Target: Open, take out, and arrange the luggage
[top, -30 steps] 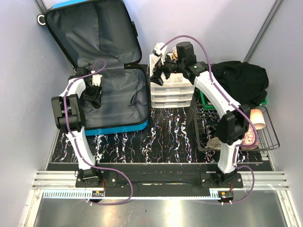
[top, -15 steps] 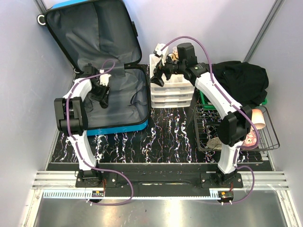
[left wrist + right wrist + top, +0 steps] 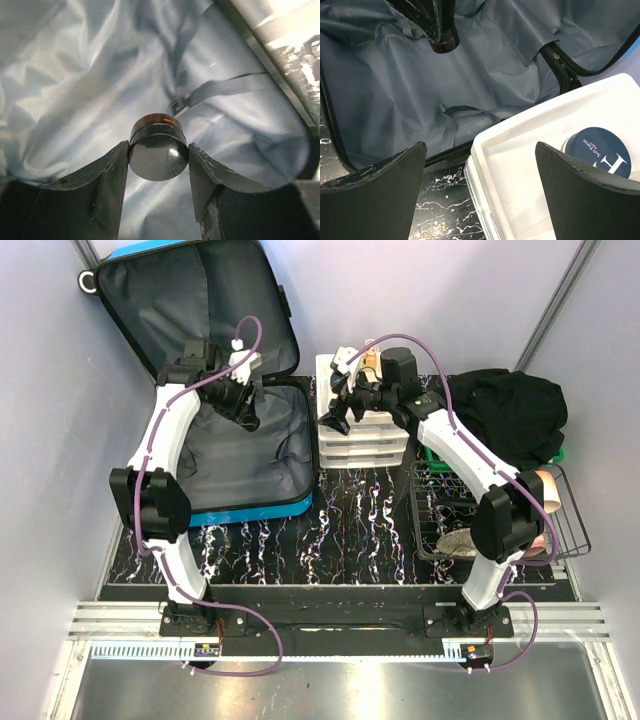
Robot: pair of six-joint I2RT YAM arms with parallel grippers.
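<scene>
The luggage (image 3: 262, 502) lies open at the left, its blue shell on the table and its grey-lined lid (image 3: 190, 310) leaning up behind. Over the lining (image 3: 75, 85) my left gripper (image 3: 158, 145) is shut on a small dark round jar (image 3: 158, 160) with an amber band, held above the grey straps. From the top, the left gripper (image 3: 243, 408) hangs over the back right of the case. My right gripper (image 3: 480, 150) stands open and empty above the left edge of the white organiser (image 3: 530, 165), and shows from above too (image 3: 335, 408).
A dark blue round tin (image 3: 597, 150) sits on the organiser top. The three-drawer organiser (image 3: 365, 445) stands right of the case. Farther right are a black cloth (image 3: 510, 410), a green tray's edge (image 3: 428, 450) and a wire basket (image 3: 570, 530) with items.
My left arm has risen and swung toward the back right of the case, carrying the jar. The right gripper has shifted slightly along the organiser top and stays open.
</scene>
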